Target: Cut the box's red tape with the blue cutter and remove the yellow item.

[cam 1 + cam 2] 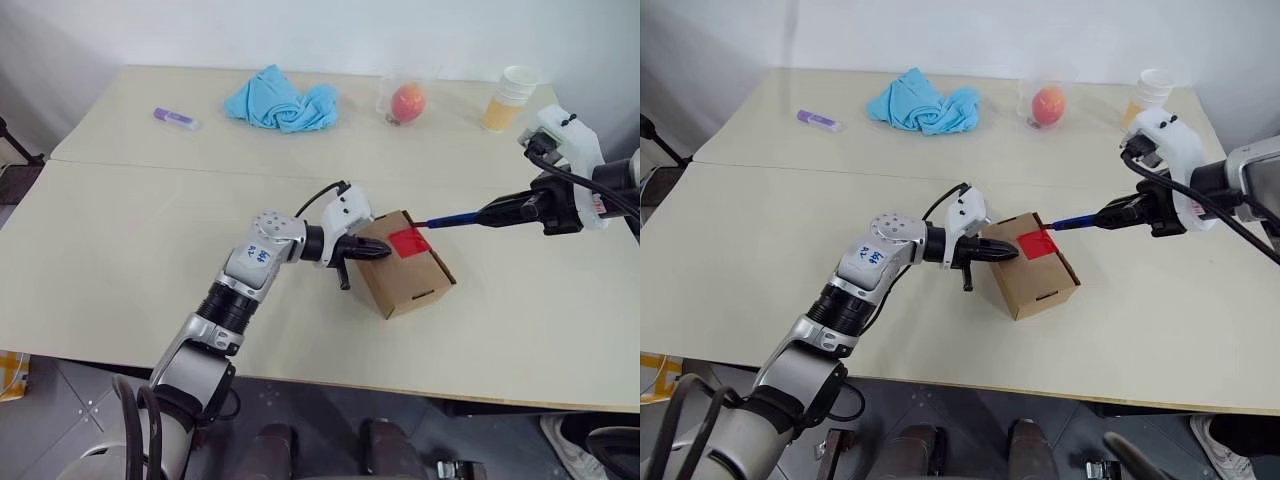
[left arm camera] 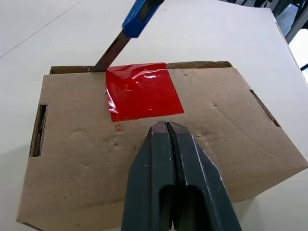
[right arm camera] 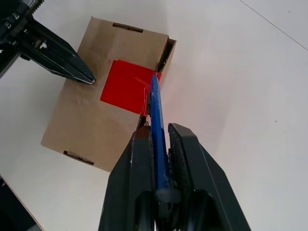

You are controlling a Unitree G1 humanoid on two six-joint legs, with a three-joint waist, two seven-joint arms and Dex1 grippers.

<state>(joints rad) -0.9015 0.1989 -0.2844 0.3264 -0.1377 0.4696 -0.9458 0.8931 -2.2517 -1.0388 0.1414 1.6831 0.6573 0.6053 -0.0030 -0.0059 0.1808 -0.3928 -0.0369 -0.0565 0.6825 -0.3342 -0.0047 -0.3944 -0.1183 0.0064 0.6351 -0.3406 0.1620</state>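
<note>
At box (image 1: 405, 268) edge, blue cutter (image 1: 452, 218) blade meets red tape (image 1: 409, 241), table (image 1: 120, 240) open around.

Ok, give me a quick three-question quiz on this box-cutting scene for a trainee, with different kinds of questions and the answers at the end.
1. True or false: the left gripper, shut, presses on the box top.
2. What does the right gripper hold? A) purple marker B) blue cutter C) paper cup
3. Where is the cutter's blade tip against the red tape?

Key: 1 true. 2 B. 3 At the tape's edge, by the box's top rim.
</note>
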